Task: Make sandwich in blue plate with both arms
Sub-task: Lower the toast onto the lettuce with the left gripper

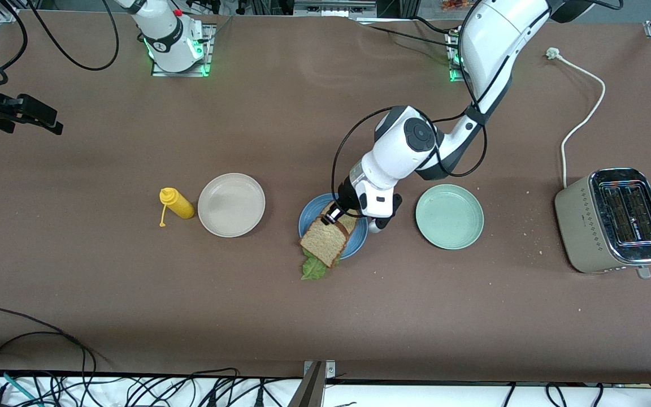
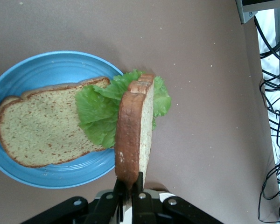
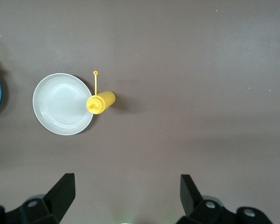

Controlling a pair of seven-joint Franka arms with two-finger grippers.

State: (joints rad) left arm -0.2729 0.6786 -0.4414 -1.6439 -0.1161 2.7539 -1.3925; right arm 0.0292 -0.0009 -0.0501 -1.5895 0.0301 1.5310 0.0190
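The left wrist view shows left end effector (image 2: 128,189) pinching an upright bread slice (image 2: 133,135) edge-on.

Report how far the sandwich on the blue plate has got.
Done: one bread slice lies flat in the blue plate with the lettuce leaf on it, hanging over the rim. In hand: the left gripper is shut on the second slice, held on edge over the lettuce. Left: laying it flat on top and letting go. The right gripper waits open, over the table's right-arm end.
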